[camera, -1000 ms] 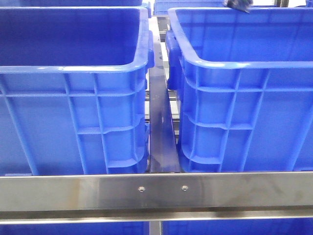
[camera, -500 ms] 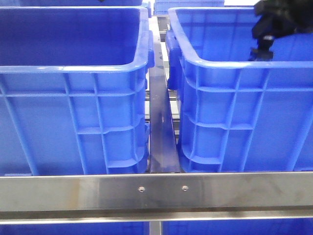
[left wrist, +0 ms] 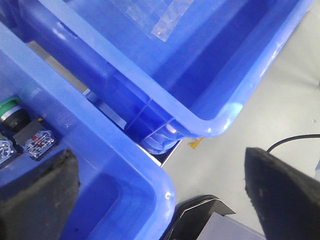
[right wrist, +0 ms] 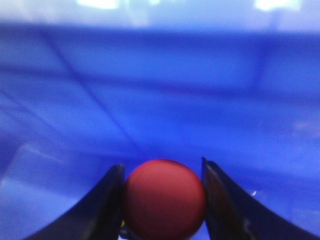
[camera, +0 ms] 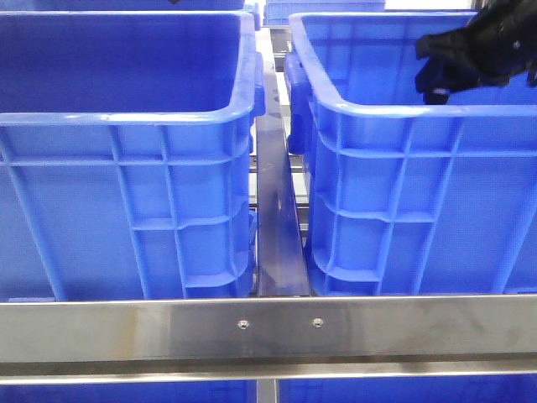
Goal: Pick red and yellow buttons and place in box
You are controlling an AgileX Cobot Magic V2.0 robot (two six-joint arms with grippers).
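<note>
Setting: steel rail [camera: 268,329] is running across the foreground, with a narrow metal strip [camera: 275,218] lying in the gap between two blue bins.
Left bin: left crate [camera: 126,159] is sitting tall on the near left, its open top showing bare blue walls from the front.
Right bin: right crate [camera: 419,185] is standing just beside it, its rounded rim curving along the near edge under the arm.
Right arm: black right arm is reaching in from the right side at the top of the front view, hanging over the right crate's rim with its gripper [camera: 438,77] pointing left and slightly down.
Right gripper: fingers [right wrist: 107,200] are pressing in on both sides of a red button [right wrist: 164,199], gripping its round red cap; behind it everything is blurring into blue plastic.
Left gripper: pads [left wrist: 35,200] are standing wide apart with nothing between them, hovering over the corner of a blue bin [left wrist: 95,165].
Small parts: green-capped button [left wrist: 9,109] and a black switch block [left wrist: 36,142] are lying inside that bin near its wall.
Open room: second blue crate [left wrist: 200,65] is sitting close alongside, leaving only a thin gap, with grey floor [left wrist: 280,100] opening up beyond the rims.
</note>
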